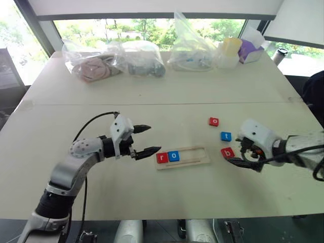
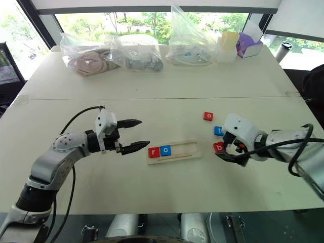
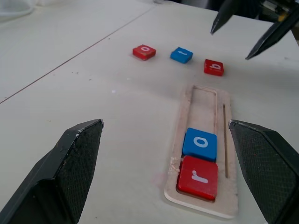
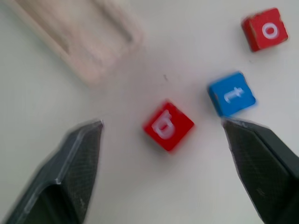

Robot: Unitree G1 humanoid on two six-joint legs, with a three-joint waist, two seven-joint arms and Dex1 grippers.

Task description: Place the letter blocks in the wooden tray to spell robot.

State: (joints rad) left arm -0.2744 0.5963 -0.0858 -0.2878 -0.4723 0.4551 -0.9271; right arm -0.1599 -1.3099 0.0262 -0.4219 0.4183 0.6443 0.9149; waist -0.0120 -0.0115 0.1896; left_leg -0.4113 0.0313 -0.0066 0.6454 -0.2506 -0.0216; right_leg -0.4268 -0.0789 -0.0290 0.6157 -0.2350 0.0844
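Hovering right gripper [image 4: 163,163], fingers spread, empty, over red square "b" tile [image 4: 168,126] on table beside pale wooden tray [image 1: 195,157] — "r", "o" seated; left gripper [image 1: 144,140] released; risk — fingertip nudging blue "t" tile [image 4: 231,94] close by

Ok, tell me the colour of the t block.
Blue, t block, clearest in the right wrist view.

An office-like test room: a wide pale worktop [image 1: 152,91] stands before large windows [image 1: 147,28] overlooking trees. Clear plastic bags [image 1: 114,61] and a tissue box [image 1: 249,50] line its far edge.
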